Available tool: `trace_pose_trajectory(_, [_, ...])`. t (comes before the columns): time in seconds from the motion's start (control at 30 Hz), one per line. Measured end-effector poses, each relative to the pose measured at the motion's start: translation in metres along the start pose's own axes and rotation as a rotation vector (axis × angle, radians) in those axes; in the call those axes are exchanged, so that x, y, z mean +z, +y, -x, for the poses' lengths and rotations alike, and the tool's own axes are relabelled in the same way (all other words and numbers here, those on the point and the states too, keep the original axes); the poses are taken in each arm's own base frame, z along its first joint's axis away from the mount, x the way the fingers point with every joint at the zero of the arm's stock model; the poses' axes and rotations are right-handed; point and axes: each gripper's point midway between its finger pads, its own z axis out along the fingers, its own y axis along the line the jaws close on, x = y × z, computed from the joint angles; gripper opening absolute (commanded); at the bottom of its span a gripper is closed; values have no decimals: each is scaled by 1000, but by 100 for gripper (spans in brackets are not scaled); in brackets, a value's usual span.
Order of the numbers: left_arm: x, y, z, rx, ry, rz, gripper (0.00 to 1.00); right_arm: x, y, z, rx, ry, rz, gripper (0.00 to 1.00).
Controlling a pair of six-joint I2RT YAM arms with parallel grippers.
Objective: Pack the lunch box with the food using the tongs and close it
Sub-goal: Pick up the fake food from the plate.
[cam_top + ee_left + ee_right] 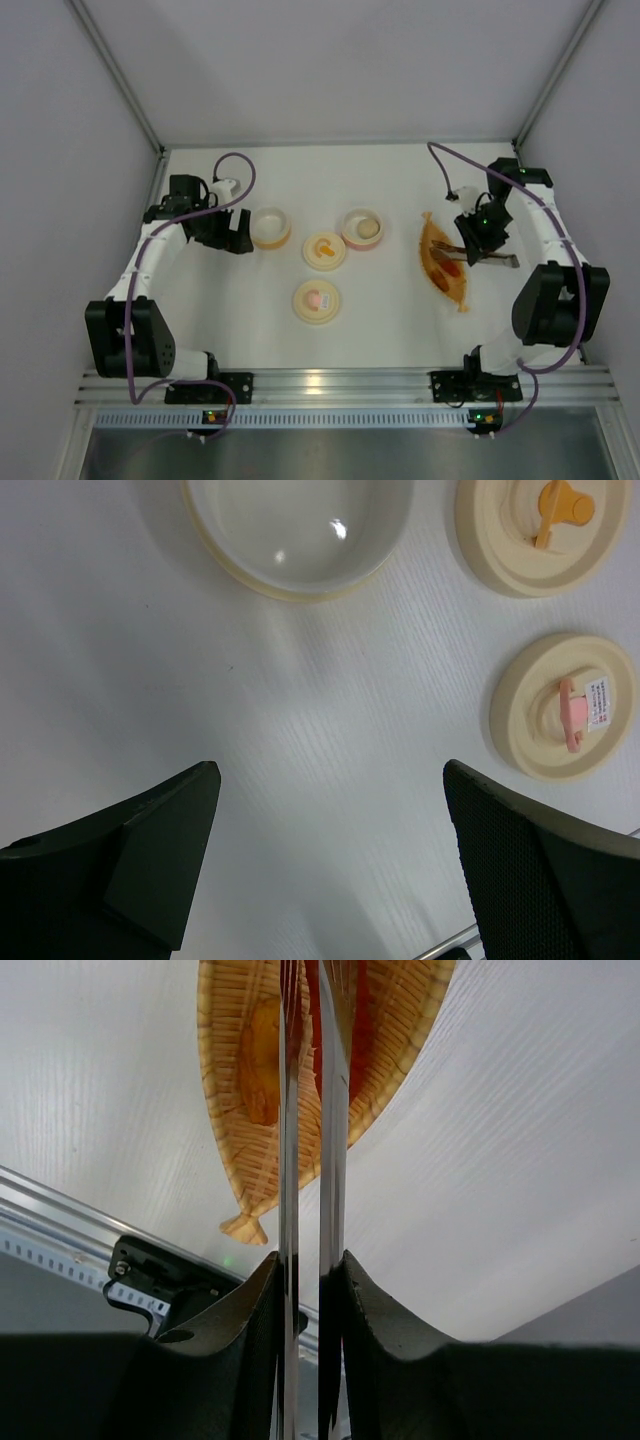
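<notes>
My right gripper [478,240] is shut on the grey metal tongs [503,259], squeezing their two arms [288,1160] close together. The tongs reach over the orange boat-shaped tray [245,1080], where a red-orange sausage [450,268] lies. In the right wrist view the tong tips run out of the top of the frame beside the red sausage [362,1020], so I cannot tell whether they touch it. A cream-white ball [367,229] sits in the pink-rimmed container [347,222]. My left gripper [330,780] is open and holds nothing, just left of the orange-rimmed container [270,227], which has nothing in it [300,530].
Two cream lids lie between the arms. One has an orange knob [324,250] and the other, nearer me, a pink knob [317,300]. Both also show in the left wrist view, the orange-knob lid [540,530] and the pink-knob lid [565,710]. Grey walls enclose the white table [390,320].
</notes>
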Motion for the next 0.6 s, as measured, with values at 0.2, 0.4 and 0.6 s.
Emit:
trace_pose_trajectory(0.2, [0,0,0,-4,1,0,98,13,-2,0,6,46,36,22])
trace_pose_trajectory(0.4, [0,0,0,-5,1,0,98,15,-3,0,-5,54,39,40])
trace_pose_trajectory(0.6, [0,0,0,-5,1,0,98,14,-5,-4,-9,64,19,43])
